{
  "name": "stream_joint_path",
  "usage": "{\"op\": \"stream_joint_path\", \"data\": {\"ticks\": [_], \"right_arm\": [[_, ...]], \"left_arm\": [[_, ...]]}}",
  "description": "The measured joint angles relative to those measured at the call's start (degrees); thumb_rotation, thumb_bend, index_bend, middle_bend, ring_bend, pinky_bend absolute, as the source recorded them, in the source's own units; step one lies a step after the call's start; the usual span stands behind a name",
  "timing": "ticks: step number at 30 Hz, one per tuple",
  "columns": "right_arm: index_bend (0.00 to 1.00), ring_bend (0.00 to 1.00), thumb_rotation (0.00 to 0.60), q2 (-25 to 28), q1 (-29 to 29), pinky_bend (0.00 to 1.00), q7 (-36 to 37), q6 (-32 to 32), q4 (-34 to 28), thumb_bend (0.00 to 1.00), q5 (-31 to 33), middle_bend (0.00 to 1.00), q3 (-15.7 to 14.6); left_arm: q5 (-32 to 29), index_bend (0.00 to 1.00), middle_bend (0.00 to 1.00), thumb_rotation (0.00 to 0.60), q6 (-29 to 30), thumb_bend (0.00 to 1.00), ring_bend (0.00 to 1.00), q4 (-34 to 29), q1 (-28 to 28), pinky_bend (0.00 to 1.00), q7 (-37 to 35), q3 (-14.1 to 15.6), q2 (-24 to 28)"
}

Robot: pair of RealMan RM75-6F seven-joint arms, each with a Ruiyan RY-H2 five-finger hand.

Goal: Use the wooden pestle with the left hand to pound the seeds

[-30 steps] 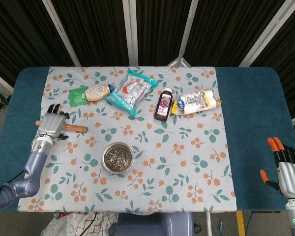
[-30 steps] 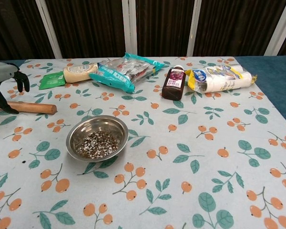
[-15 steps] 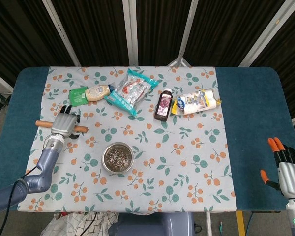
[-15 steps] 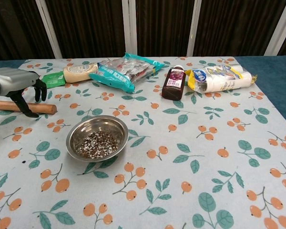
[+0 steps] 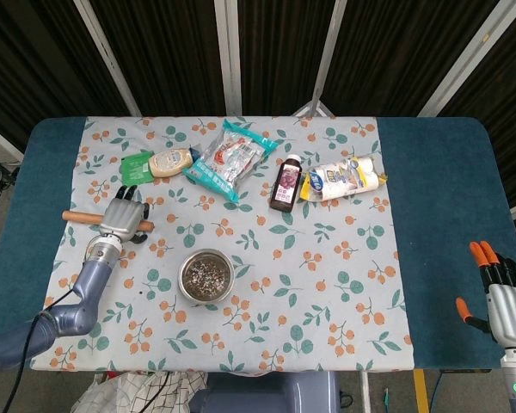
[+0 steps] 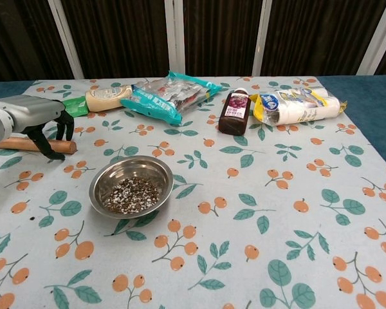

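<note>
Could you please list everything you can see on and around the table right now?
wooden pestle: 1, brown, lying at table's left, under the left hand
steel bowl: 1, silver, front centre, holding seeds
green packet: 1, far left
squeeze bottle: 1, cream, lying beside the packet
snack bag: 1, teal, far centre
dark bottle: 1, brown, lying down
wrapped rolls: 1 pack, white and yellow, far right
tablecloth: 1, floral
left hand: over the pestle, fingers closing around it
right hand: orange-tipped, off table's right, holds nothing

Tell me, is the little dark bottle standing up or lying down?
Lying down. The dark bottle lies on its side with its cap pointing to the back, clearest in the head view.
</note>
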Motion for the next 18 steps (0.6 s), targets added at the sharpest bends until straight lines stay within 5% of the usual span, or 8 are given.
{"op": "stream_joint_path", "data": {"ticks": [18], "right_arm": [[0.0, 0.0, 0.6, 0.0, 0.0, 0.0, 0.0, -0.4, -0.3, 0.37, 0.7, 0.0, 0.0]], "left_arm": [[-1.5, 0.49, 0.5, 0.6, -1.5, 0.36, 0.06, 1.8, -0.8, 0.0, 0.0, 1.0, 0.0]]}}
